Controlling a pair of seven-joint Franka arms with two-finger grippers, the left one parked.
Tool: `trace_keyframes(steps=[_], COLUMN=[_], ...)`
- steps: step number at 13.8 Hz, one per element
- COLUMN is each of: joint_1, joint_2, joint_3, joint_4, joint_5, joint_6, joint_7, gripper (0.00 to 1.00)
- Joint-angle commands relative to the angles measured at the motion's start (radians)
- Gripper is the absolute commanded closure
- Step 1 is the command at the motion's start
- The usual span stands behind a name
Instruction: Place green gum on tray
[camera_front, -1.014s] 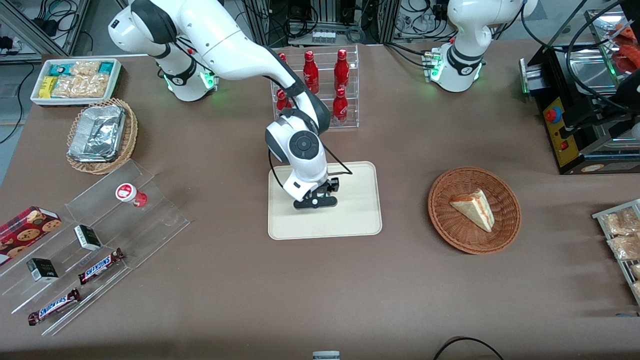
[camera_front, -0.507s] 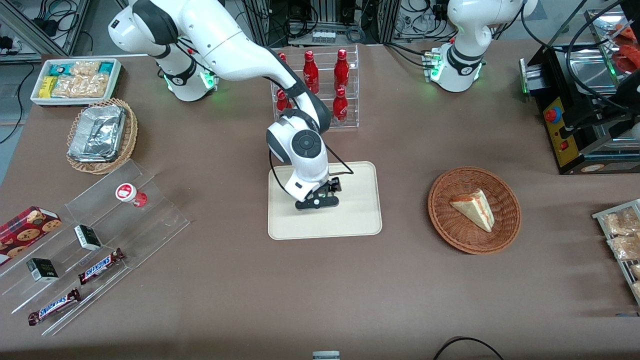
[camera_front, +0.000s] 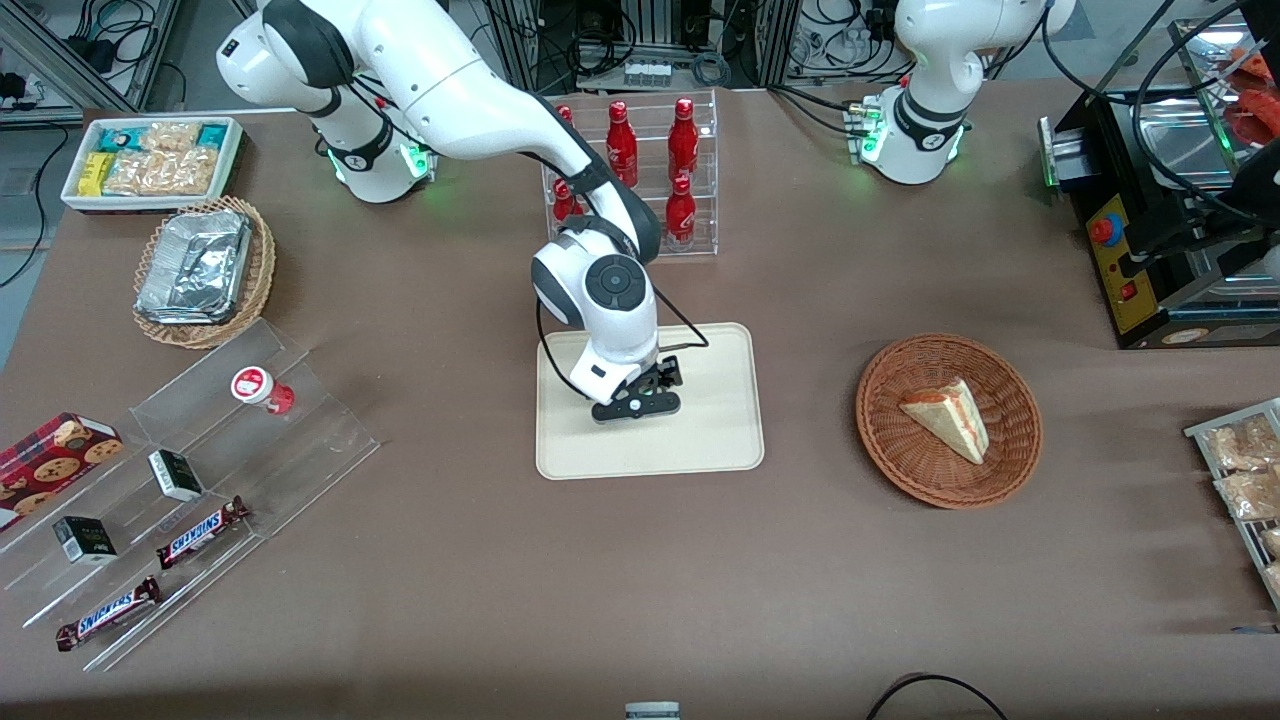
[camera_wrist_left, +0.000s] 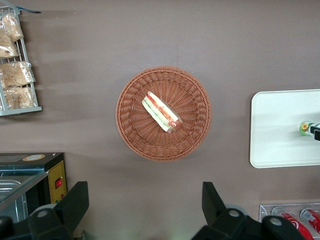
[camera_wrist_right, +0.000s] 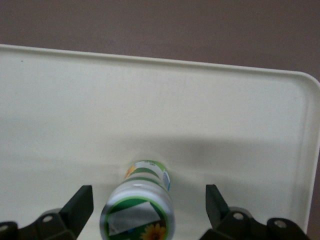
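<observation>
One risk is facing you: the green gum (camera_wrist_right: 139, 214) is standing on the tray (camera_wrist_right: 210, 125) between the gripper's (camera_wrist_right: 149, 212) spread fingers, so lifting off crookedly could be tipping it over.

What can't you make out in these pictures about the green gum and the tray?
Right wrist view: the green gum sits on the tray between the fingers of the open gripper; the picture's edge cuts off its lid label.
Front view: the gripper, low over the tray, hides the gum entirely.
Left wrist view: the picture's edge cuts the tray, and only a sliver of the gum shows.
</observation>
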Motion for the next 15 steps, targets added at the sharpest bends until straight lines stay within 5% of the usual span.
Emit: trace_keyframes(steps=[1, 9, 15], joint_1=[-0.014, -0.136, -0.334], joint_2=[-0.063, -0.253, -0.331], joint_3=[-0.006, -0.017, -0.019], joint_4=[0.005, 0.008, 0.003], joint_5=[-0.017, -0.009, -0.006], joint_6=[-0.095, -0.382, -0.51], joint_7=[-0.075, -0.314, -0.517], gripper=[0.0, 0.0, 0.0])
